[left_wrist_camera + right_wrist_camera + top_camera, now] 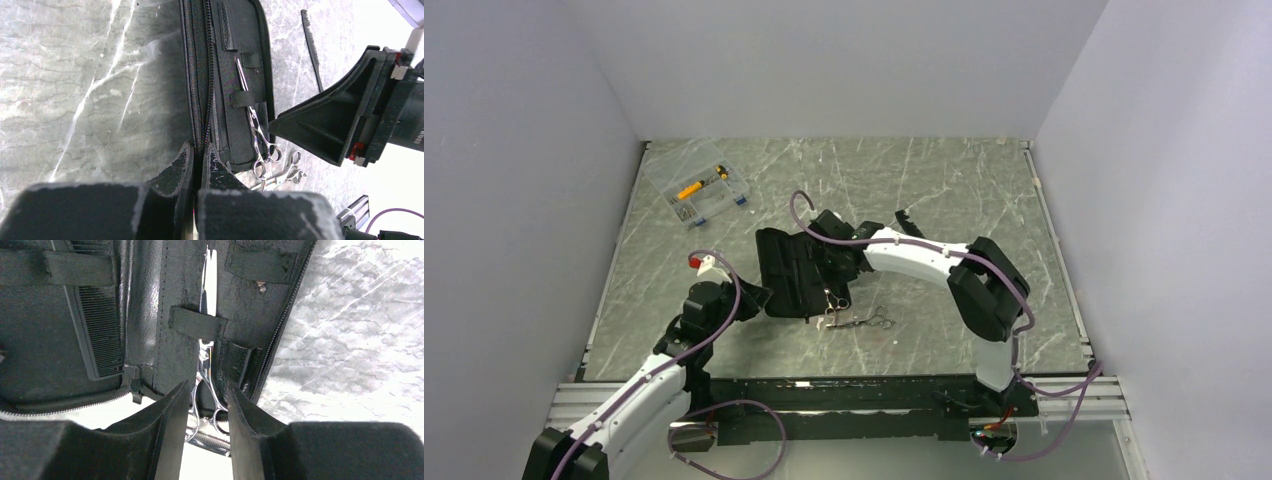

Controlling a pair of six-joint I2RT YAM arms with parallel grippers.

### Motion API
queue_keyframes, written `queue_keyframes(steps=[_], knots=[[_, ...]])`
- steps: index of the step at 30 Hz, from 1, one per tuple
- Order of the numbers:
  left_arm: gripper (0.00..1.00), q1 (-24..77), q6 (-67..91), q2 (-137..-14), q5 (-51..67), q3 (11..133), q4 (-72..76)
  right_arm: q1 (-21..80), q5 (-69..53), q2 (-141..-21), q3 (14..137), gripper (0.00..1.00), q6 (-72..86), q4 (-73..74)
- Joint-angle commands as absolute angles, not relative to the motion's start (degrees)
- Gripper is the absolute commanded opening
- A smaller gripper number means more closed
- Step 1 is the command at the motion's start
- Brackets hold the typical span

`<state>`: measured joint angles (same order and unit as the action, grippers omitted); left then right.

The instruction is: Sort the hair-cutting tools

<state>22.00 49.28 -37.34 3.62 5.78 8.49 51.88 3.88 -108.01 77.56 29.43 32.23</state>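
The black zip case (789,270) lies open in mid-table. One pair of silver scissors (207,355) is tucked under an elastic strap in it, its ring handles sticking out over the case's edge. My right gripper (209,387) is over those handles with its jaws a little apart, a finger on each side. The second pair of scissors (871,321) lies on the table beside the case and shows in the left wrist view (287,172). A slim black comb (311,45) lies on the table beyond the case. My left gripper (200,150) is shut on the case's zip edge.
Another black comb (97,335) sits in the case's other half. A clear plastic box (699,192) with yellow and small parts stands at the back left. White walls close in the table on three sides.
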Motion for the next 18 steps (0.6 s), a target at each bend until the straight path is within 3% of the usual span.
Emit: queue_keyframes(steps=[1, 11, 18], knots=[[0.0, 22.3, 48.4, -37.4, 4.3, 5.8, 9.2, 51.9, 2.3, -110.2, 80.1, 0.35, 27.3, 31.2], [0.0, 22.4, 48.6, -38.4, 4.6, 5.5, 10.4, 51.9, -0.7, -111.6, 77.5, 0.31, 27.3, 29.1], [0.0, 22.4, 48.7, -39.5, 5.0, 5.7, 11.2, 51.8, -1.6, -113.0, 77.8, 0.18, 27.1, 28.8]])
